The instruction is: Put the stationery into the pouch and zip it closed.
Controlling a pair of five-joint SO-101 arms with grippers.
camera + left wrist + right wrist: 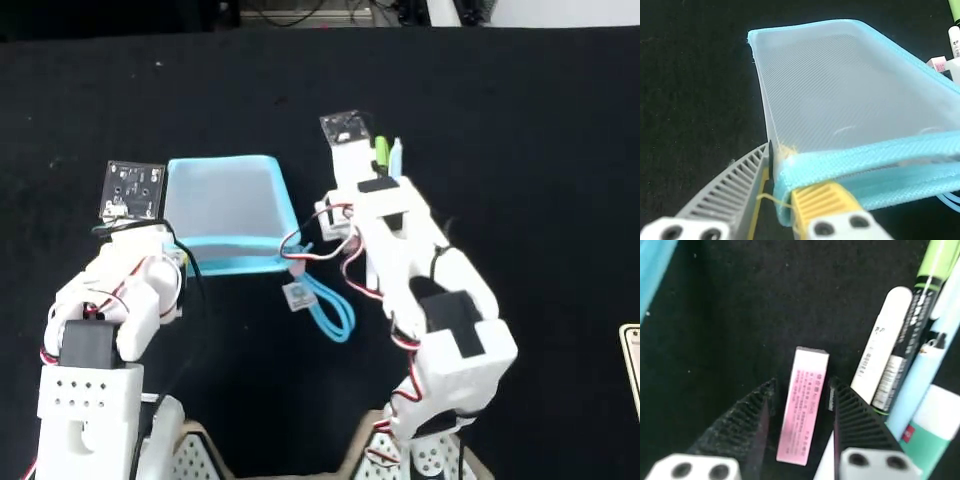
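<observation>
The black desk (520, 120) carries a pale blue mesh pouch (225, 205), lying flat in front of the left arm with its zipper edge toward the arms. The left end effector (780, 170) is clamped on the pouch's near corner at the zipper tape, seemingly steadying it. Off to the pouch's right, a row of pens (890, 340) lies beside a pink eraser (805, 405). The right end effector (802, 385) has its jaws apart, one either side of the eraser, not closed on it. The step in hand looks like picking up the eraser; next the jaws must close, lift and carry it to the pouch mouth
</observation>
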